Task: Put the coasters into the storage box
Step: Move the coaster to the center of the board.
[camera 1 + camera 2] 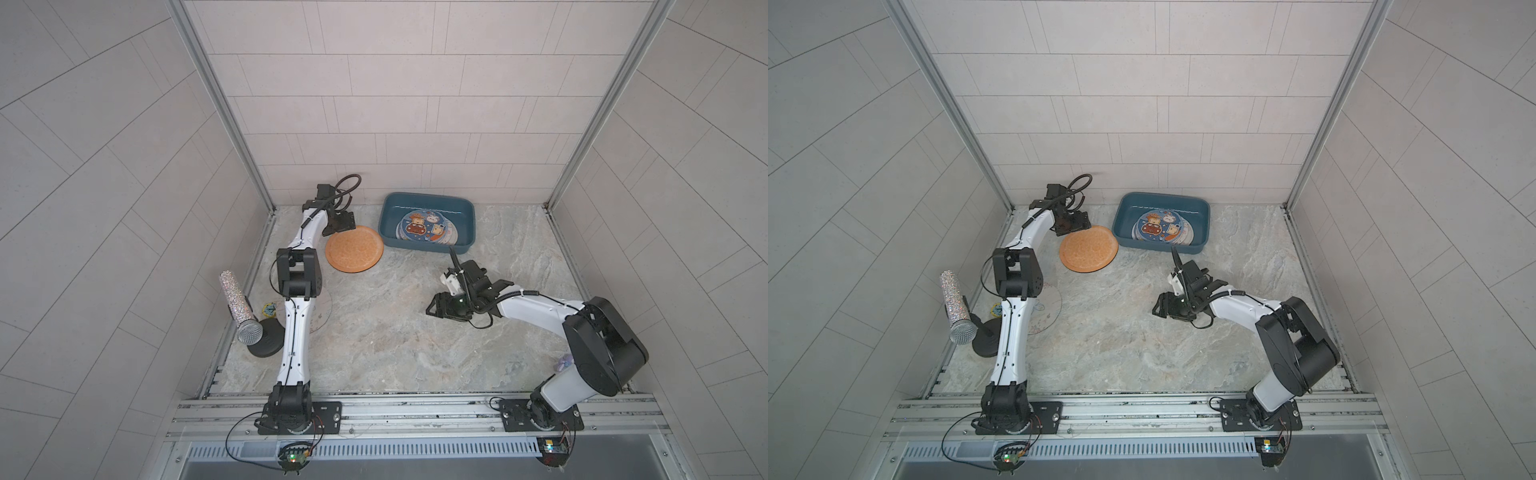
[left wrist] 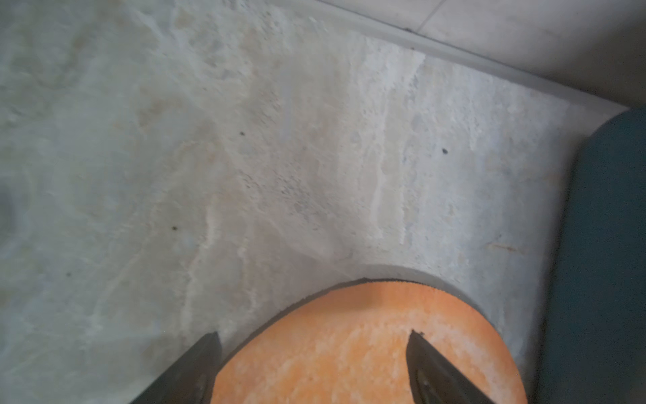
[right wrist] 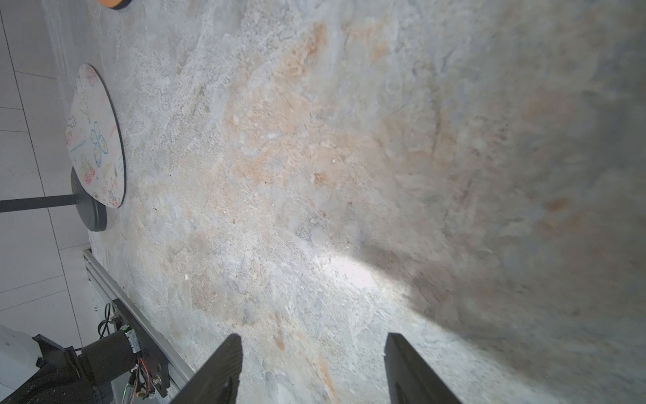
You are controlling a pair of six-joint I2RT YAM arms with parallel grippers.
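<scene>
Coaster (image 2: 332,349), round grainy orange, beneath left fingers (image 2: 437,374) (these and right fingers (image 3: 216,374) spread, empty)

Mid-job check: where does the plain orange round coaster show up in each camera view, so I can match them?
Top views: the plain orange round coaster lies left of centre in both, near the back wall.
Left wrist: at the picture's lower edge, filling the middle.
Right wrist: only a sliver at the picture's upper left corner.
Shared landmark: the dark teal plastic storage box beside it; the right wrist view lacks it.
</scene>
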